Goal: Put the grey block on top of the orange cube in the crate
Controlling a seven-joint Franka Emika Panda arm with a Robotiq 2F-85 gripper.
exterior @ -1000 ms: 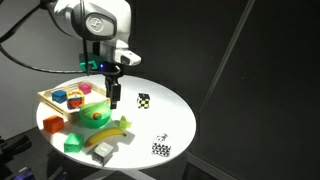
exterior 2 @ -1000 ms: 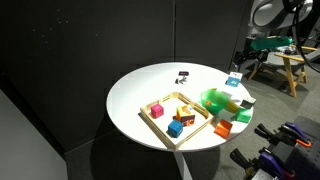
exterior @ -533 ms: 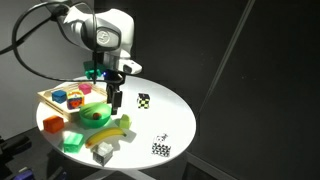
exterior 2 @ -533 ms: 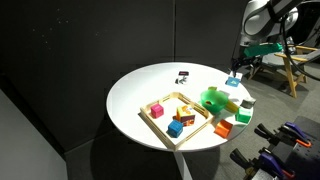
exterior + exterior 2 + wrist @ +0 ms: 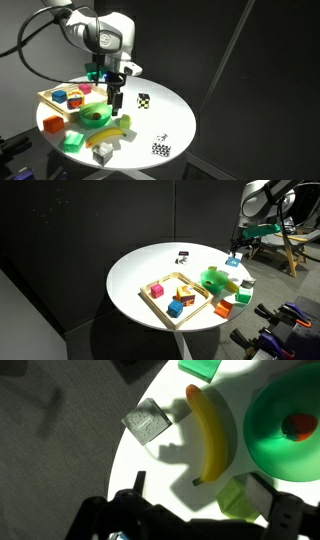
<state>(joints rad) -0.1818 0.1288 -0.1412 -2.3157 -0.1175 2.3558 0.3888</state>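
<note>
- The tool (image 5: 200, 490) is showing at the bottom edge of the wrist view. Its two dark fingers (image 5: 137, 484) are standing wide apart with nothing between them.
- Just beyond the fingers, a banana (image 5: 208, 435) is lying on the white tabletop (image 5: 170, 480), and a green bowl (image 5: 290, 420) is sitting right beside it.
- The grey block (image 5: 147, 424) is lying on the other side of the banana, near it but not touching, close to the tabletop's edge. It is resting free, outside the crate.
- In an exterior view the tool (image 5: 116, 97) is hanging above the tabletop just beside the bowl, well apart from the grey block (image 5: 103, 152) at the front edge.
- Compared with a second ago, the arm's upper part is leaning lower and further across, while the tool itself is staying almost where it was. No block is sitting anywhere new.
- That suggests the arm is lining up for its approach. The pick-up is not yet begun, so the whole task is lying ahead.
- Further off, the crate (image 5: 158, 310) is sitting on the opposite side of the bowl, holding several coloured blocks. The orange cube (image 5: 186, 293) seems to be the one nearest the bowl, though it is too small to be sure.
- Farthest out, two checkered cubes (image 5: 143, 100) are sitting apart from everything else.
</note>
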